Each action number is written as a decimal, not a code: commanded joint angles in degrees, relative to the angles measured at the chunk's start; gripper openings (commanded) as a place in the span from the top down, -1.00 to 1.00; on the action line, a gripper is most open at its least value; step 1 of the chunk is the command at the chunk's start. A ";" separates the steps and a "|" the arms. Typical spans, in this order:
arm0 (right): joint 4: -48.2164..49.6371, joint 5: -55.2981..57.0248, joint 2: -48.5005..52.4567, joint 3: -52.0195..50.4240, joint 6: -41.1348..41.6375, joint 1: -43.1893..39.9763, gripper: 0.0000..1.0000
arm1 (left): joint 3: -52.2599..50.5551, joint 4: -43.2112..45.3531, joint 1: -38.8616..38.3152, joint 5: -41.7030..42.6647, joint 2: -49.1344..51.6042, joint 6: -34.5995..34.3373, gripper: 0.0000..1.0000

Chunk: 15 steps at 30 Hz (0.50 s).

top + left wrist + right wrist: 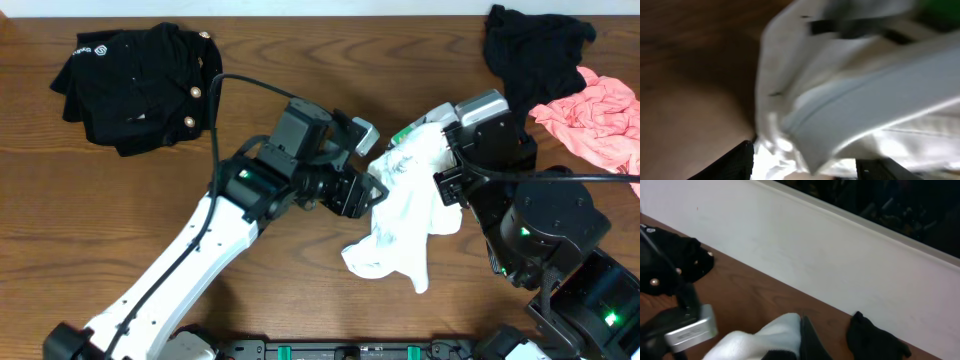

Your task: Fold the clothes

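The white T-shirt (400, 215) hangs crumpled between my two grippers at the table's middle, its green-and-black print (405, 140) near the top. My right gripper (443, 168) is shut on a fold of the shirt (770, 337); the pinched jaws (801, 325) show in the right wrist view. My left gripper (366, 188) is pressed against the shirt's left side. Its fingers (735, 162) stand apart, and white cloth (850, 100) fills the gap and most of the left wrist view.
A black gold-buttoned garment (140, 85) lies at the back left, also seen in the right wrist view (665, 265). A black piece (535, 55) and a pink piece (595, 120) lie at the back right. A white wall (840, 255) borders the table's far edge.
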 commanded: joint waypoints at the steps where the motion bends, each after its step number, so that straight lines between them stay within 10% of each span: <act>1: 0.37 -0.46 -0.37 1.11 0.87 -0.22 0.98 | -0.22 1.90 -0.04 -4.90 1.38 0.46 -0.30; 15: 0.39 0.48 0.15 1.11 0.83 -0.42 0.97 | -0.22 4.52 0.04 -4.66 2.01 -2.89 -0.30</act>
